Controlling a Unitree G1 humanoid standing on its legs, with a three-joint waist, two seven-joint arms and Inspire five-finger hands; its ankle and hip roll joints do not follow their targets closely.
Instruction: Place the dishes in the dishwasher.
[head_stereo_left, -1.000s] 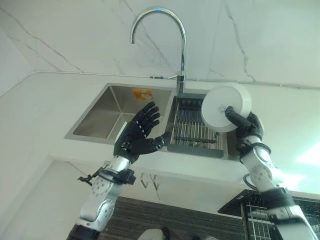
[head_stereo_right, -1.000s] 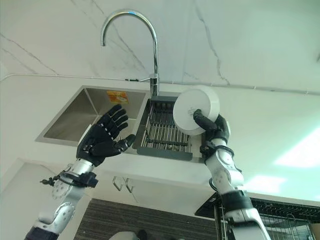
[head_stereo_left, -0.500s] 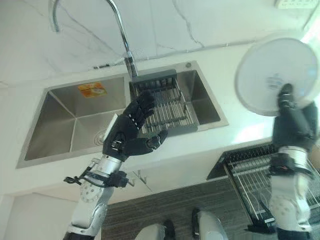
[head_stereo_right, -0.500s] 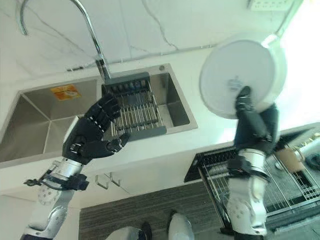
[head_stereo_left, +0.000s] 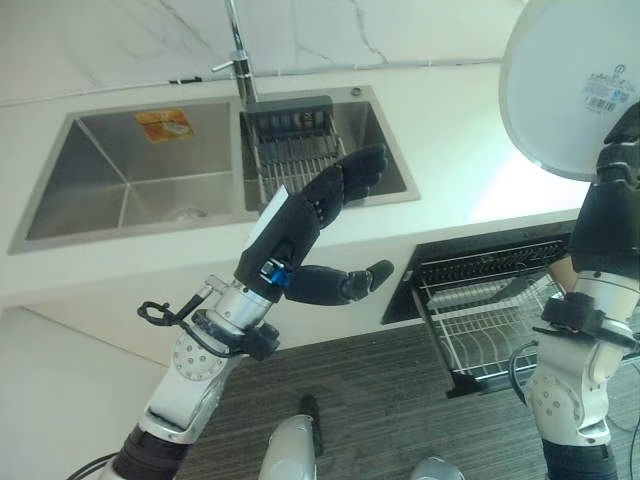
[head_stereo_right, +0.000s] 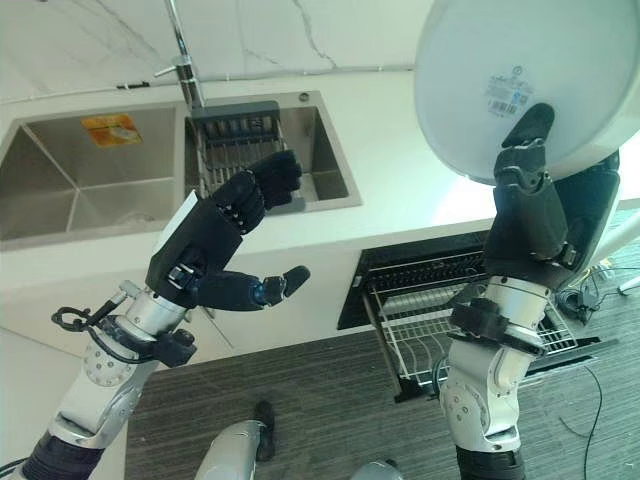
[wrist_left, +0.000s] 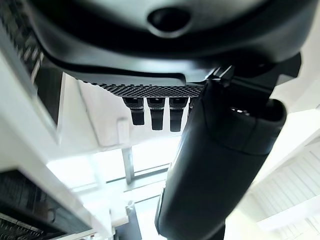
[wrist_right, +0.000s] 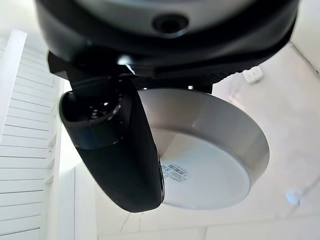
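White plate (head_stereo_right: 520, 85) pinched upright in right hand (head_stereo_right: 540, 215), thumb on its underside, at 12 o'clock above the hand, over dishwasher rack (head_stereo_right: 420, 320). Left hand (head_stereo_right: 215, 250) relaxed, empty.

A white round dish (head_stereo_right: 520, 80), underside showing a label, is held upright above the open dishwasher rack (head_stereo_right: 420, 320).

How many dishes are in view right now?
1: a white plate pinched upright in the right hand, held above the pulled-out dishwasher rack. Others may be hidden in the sink's drying rack.
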